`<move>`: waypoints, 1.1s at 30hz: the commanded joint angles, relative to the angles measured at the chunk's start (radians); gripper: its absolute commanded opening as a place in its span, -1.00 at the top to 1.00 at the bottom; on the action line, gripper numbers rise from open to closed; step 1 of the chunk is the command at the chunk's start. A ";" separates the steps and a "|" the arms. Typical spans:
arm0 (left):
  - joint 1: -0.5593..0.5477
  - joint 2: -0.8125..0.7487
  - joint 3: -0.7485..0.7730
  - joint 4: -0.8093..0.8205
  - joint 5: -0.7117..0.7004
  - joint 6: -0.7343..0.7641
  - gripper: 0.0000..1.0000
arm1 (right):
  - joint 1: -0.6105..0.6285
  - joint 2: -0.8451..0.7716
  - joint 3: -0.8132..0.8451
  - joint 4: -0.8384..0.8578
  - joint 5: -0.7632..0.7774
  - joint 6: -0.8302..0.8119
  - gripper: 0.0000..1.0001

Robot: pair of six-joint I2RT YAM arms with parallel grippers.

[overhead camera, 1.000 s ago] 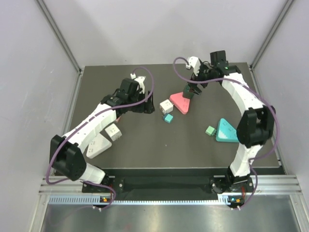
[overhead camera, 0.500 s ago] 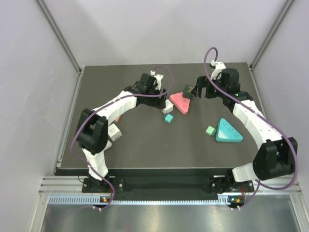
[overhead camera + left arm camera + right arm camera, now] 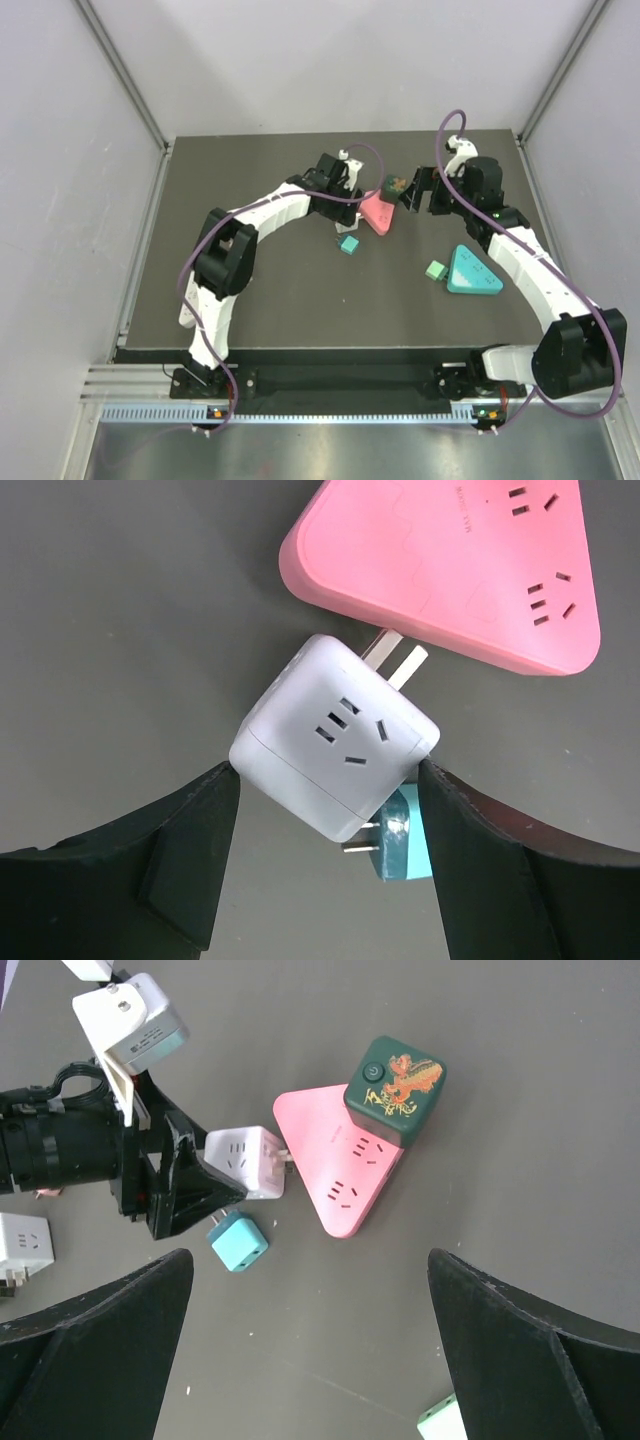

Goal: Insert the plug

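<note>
A white cube plug [image 3: 335, 745] lies on the dark table, its prongs against the side of the pink triangular power strip [image 3: 450, 570]. My left gripper [image 3: 328, 770] straddles the cube, and its fingers [image 3: 190, 850] are still open. In the top view the left gripper [image 3: 352, 205] sits just left of the pink strip [image 3: 378, 212]. My right gripper [image 3: 420, 190] is open and empty, raised beside the strip. The right wrist view shows the cube [image 3: 245, 1160], the strip [image 3: 335, 1165] and the left gripper.
A dark green cube adapter [image 3: 393, 185] sits on the pink strip's far corner. A small teal plug [image 3: 348, 244] lies just in front of the left gripper. A mint plug [image 3: 435, 269] and a teal triangular strip [image 3: 472, 270] lie to the right. Another white cube [image 3: 22, 1245] lies to the left.
My left arm has swung right and brought its jaws around the white cube plug. My right gripper has drawn back a little to the right of the green adapter.
</note>
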 commanded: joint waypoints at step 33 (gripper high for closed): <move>-0.001 0.134 0.244 -0.154 -0.008 0.140 0.32 | -0.006 -0.018 -0.008 0.036 0.001 0.003 -1.00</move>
